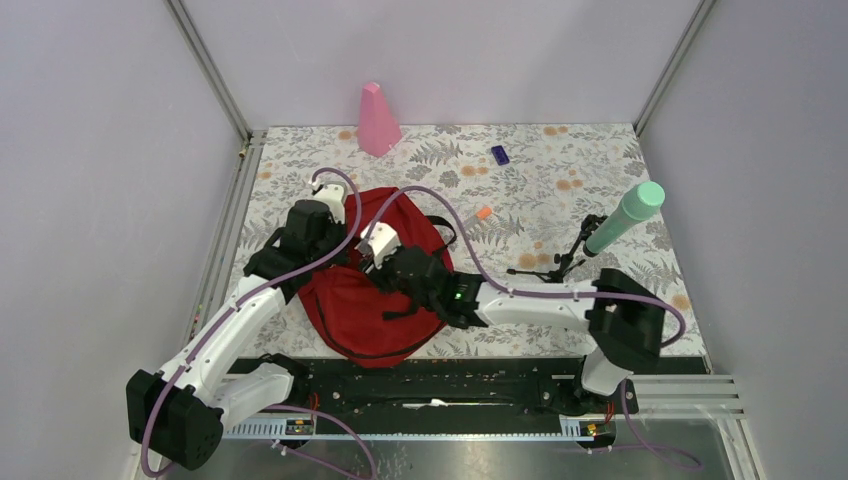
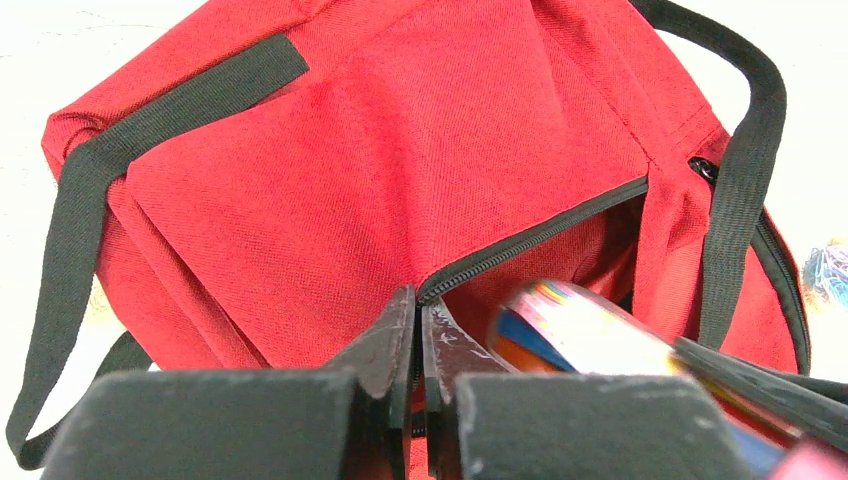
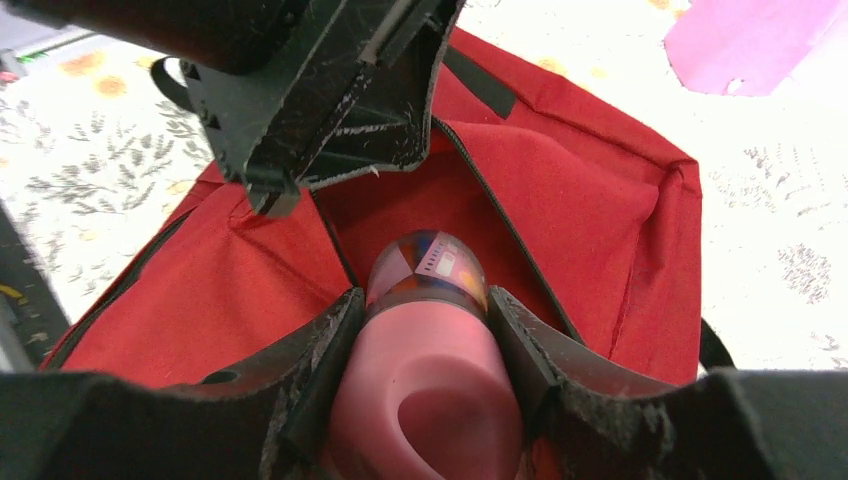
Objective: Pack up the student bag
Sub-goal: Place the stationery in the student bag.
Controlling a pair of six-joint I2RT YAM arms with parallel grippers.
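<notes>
Midway. Student bag [image 1: 360, 320] lies unzipped on the table [image 1: 580, 165]. Left gripper [image 2: 420, 315] is pinched tight on its zipper lip, lifting the mouth. Right gripper [image 3: 425, 300] clamps a pink bottle [image 3: 425, 400], nose inside the opening, not yet released. Green cylinder [image 1: 625, 218], pink cone [image 1: 378, 120] and purple block [image 1: 500, 154] lie outside, unpacked.

Pale tabletop [image 1: 560, 180] printed with ferns and orange flowers, filling the middle of the overhead view. Lying lower centre, a dark red backpack [image 1: 350, 310] with black straps, by far the largest thing there. Standing at upper centre near the far edge, a pink tapered block [image 1: 378, 120]; right of it a small purple piece [image 1: 500, 154]; nearer the backpack's upper right a small orange-tipped item [image 1: 483, 212]; at right a little black tripod [image 1: 560, 265], with a mint-green tube [image 1: 625, 217] slanting up from it.
</notes>
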